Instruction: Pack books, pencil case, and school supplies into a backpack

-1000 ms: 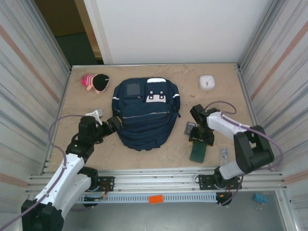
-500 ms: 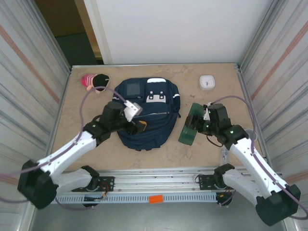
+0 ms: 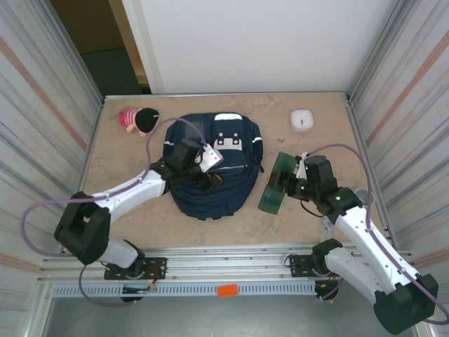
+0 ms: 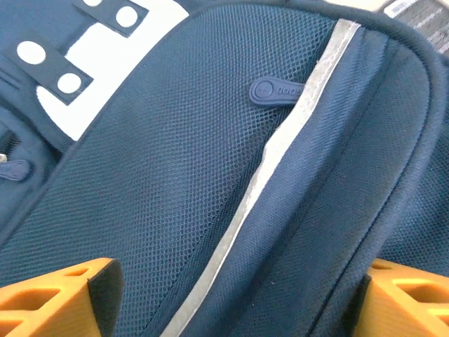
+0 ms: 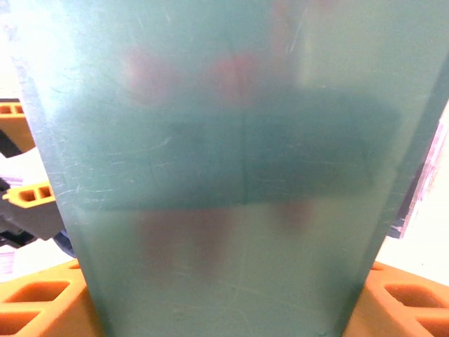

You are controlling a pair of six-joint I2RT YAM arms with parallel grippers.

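Observation:
The navy backpack [image 3: 210,168] lies flat in the middle of the table, its white patch [image 4: 105,49] and a zipper pull [image 4: 273,91] close up in the left wrist view. My left gripper [image 3: 209,181] hovers low over its front, open, with the orange fingertips [image 4: 63,298] wide apart over a white trim stripe [image 4: 280,154]. My right gripper [image 3: 293,187] is shut on the dark green pencil case, which it holds tilted above the table just right of the backpack. That case [image 5: 224,168] spans the space between the right gripper [image 5: 231,302] fingers. The pink and black plush toy [image 3: 138,119] lies at the back left.
A white square device [image 3: 302,119] sits at the back right. A small clear item [image 3: 325,225] lies by the front rail under my right arm. A grey labelled edge [image 4: 421,14] shows past the backpack's rim. Ribbed walls close in both sides.
My left gripper swung right from beside the backpack to over its front and opened wider. My right gripper lifted the green pencil case off the table and carried it toward the backpack.

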